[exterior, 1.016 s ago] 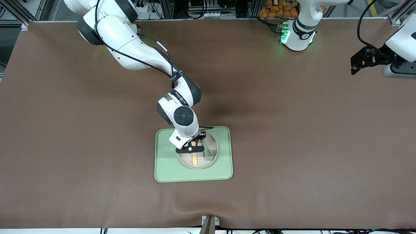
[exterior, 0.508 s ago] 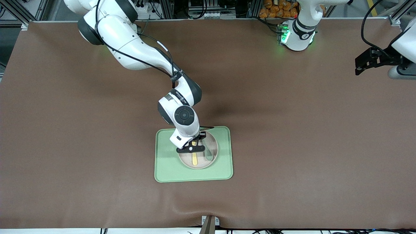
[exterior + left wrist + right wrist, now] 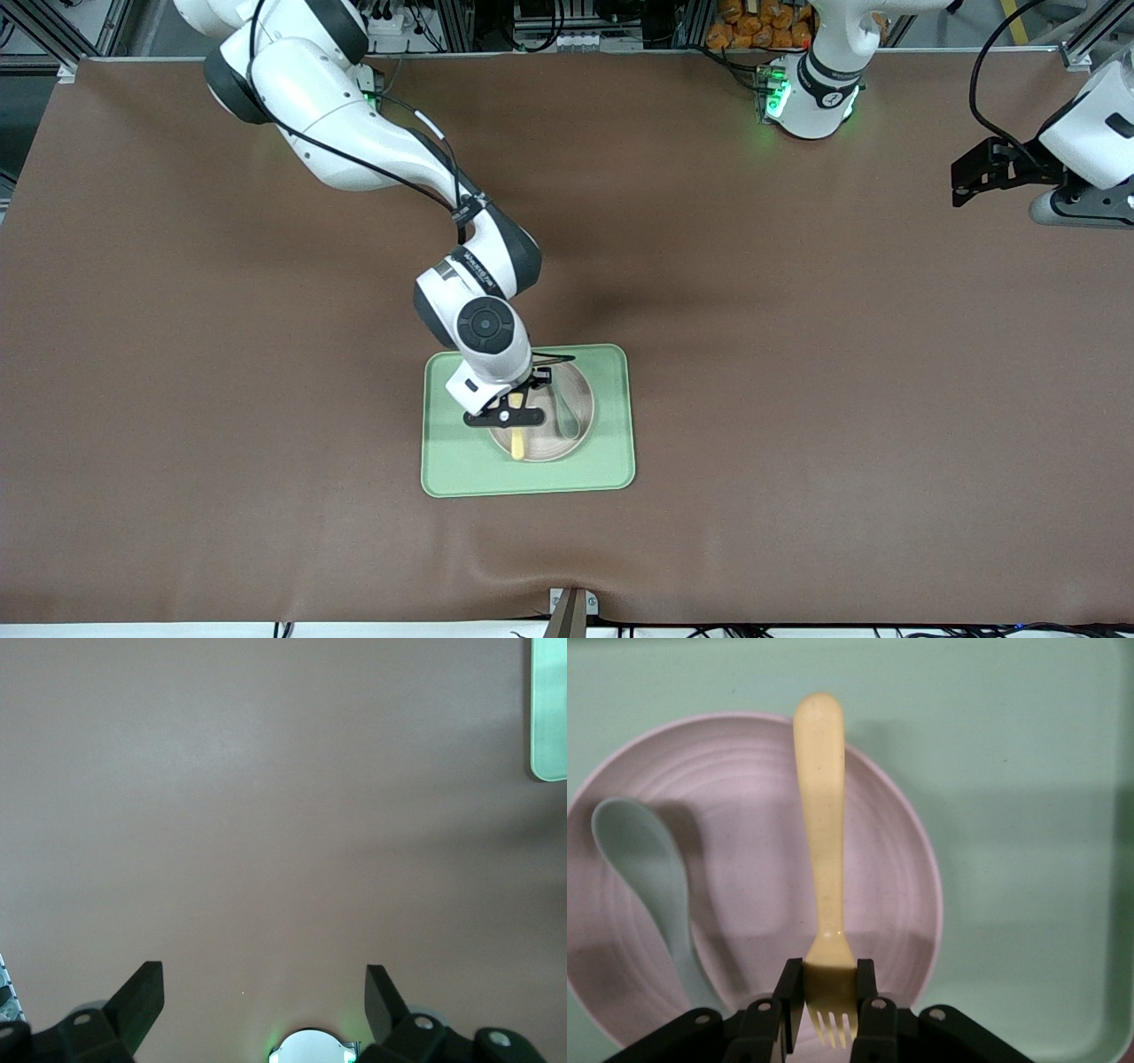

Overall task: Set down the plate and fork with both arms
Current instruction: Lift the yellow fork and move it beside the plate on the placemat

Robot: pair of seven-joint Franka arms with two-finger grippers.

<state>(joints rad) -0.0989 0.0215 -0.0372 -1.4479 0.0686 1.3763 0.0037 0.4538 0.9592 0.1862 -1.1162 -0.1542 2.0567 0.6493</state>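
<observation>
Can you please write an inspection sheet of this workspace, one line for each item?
Surface: brown table cover, slightly wrinkled at the edge nearest the front camera.
Job's things: round pale beige-pink plate lies on the rectangular light-green tray; small pastel-yellow plastic fork is gripped near its tines, over the plate.
Clutter: grey-green spoon lies in the plate.
Grippers: right gripper is shut on the fork; left gripper is open, waiting over bare cover at the left arm's end.
Cables: black cable runs along the right arm.
Surroundings: metal frame and equipment along the robots' side.
</observation>
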